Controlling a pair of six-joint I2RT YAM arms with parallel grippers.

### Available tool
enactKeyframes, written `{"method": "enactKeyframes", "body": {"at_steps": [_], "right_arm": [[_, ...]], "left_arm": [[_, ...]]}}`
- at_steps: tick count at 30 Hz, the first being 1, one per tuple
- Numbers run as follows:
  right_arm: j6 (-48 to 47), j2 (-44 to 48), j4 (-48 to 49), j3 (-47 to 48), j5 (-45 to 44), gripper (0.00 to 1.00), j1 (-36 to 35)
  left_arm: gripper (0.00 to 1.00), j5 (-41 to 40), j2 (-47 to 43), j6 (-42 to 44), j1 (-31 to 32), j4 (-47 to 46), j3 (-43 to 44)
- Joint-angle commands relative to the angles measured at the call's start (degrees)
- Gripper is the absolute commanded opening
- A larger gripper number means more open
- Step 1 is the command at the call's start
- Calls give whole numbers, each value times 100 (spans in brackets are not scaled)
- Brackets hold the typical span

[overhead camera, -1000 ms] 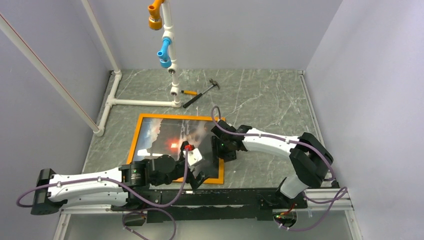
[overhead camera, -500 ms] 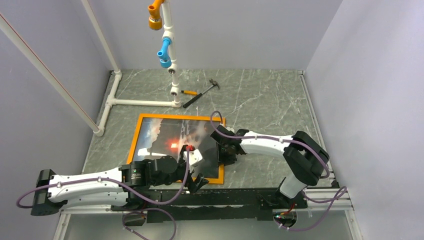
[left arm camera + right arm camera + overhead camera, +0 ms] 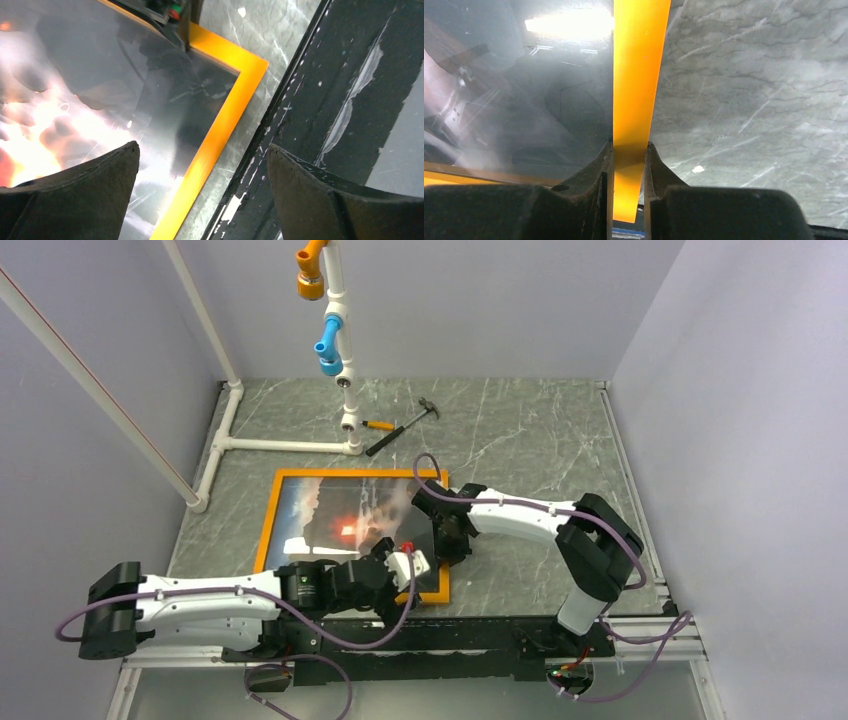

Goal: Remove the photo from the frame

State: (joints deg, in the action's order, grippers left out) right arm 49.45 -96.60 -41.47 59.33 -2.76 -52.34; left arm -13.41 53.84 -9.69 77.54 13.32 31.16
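Right hand [image 3: 629, 150]: clenched on the right bar of the frame [image 3: 639, 60], one finger against each side of the orange strip.
Left hand [image 3: 202, 147]: released, fingers wide apart, above the frame's near right corner; one finger over the photo [image 3: 100, 90], the other over the black rail [image 3: 320, 100].
Photo: sits inside the frame, glossy, orange glow at its centre.
Frame: on the counter [image 3: 749, 100], left of middle.
Far side: hammer [image 3: 400, 427] and white pipe stand [image 3: 285, 445], apart from the frame.
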Motion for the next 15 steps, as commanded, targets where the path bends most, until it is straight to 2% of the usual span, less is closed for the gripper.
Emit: {"method": "enactKeyframes", "body": {"at_steps": [1,10,15], "right_arm": [[-223,294,-690,492,-96,0,-23],[-110,662,-401,344,950,0,378],[-42,792,-326,219,1232,0,505]], "left_arm": [[99,226,396,417,30,-302,80],[100,-1177,1016,864,993,-548,82],[98,-2053,1550,900,1391,-667,145]]}}
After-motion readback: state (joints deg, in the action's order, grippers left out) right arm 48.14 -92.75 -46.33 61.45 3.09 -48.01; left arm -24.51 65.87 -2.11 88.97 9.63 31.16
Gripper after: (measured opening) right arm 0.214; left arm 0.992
